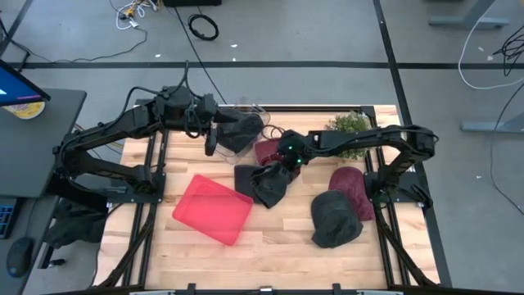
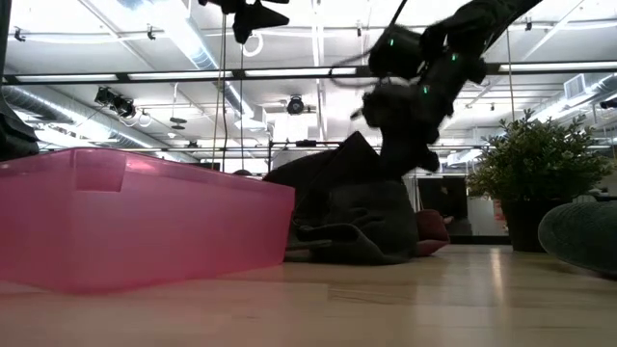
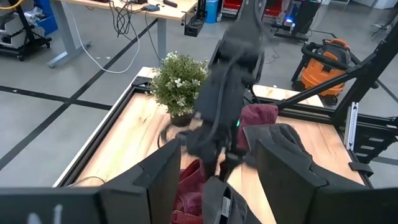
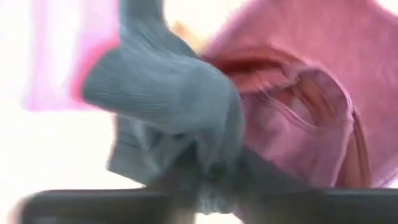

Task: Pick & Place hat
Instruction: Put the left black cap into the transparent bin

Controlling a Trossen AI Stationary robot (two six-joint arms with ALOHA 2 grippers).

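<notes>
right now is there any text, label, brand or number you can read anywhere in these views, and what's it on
No text can be read in any view.
The pink bin, the dark grey hats and the maroon hats show no visible label or print.
The screen at the left edge of the high view shows only colour, too small to read.
The orange vacuum in the left wrist view shows no legible mark.

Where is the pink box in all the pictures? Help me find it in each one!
High view: the pink box sits low, left of centre.
Low view: it fills the left side, up close.
Left wrist view: not in it.
Right wrist view: a blurry pink patch at upper left, probably the box.
Shared landmark: the dark grey hat beside it.
</notes>
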